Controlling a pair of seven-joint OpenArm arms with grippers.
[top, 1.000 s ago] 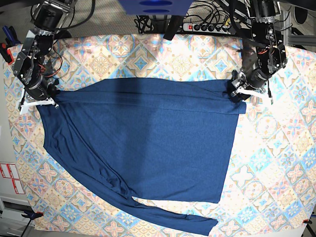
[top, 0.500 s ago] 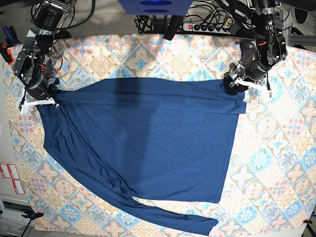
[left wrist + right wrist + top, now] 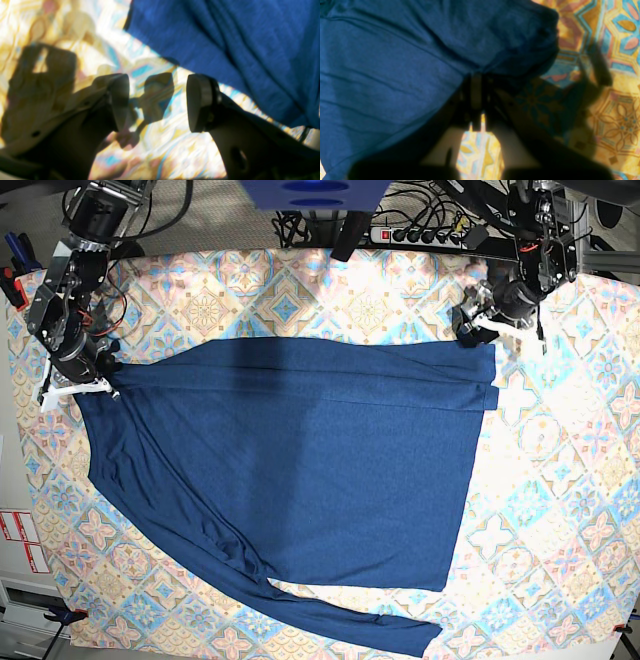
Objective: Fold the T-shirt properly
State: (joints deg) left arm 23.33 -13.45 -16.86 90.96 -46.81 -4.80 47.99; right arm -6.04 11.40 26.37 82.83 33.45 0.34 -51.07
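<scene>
Patterned tablecloth (image 3: 560, 480) (cables (image 3: 420, 230) behind).

One T-shirt (image 3: 300, 460), two pincers, one patterned tablecloth (image 3: 560, 510).

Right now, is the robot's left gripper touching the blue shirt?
Apart. In the left wrist view the left gripper stands open with only patterned cloth between its fingers, and the T-shirt lies beyond the tips, not between them.

Base: overhead, straight down on whole bench (image 3: 560, 510). Wrists: low, close, blurred, past each hand onto cloth. Shared: shirt (image 3: 300, 470) corners, left (image 3: 225, 37) and right (image 3: 395, 62).
</scene>
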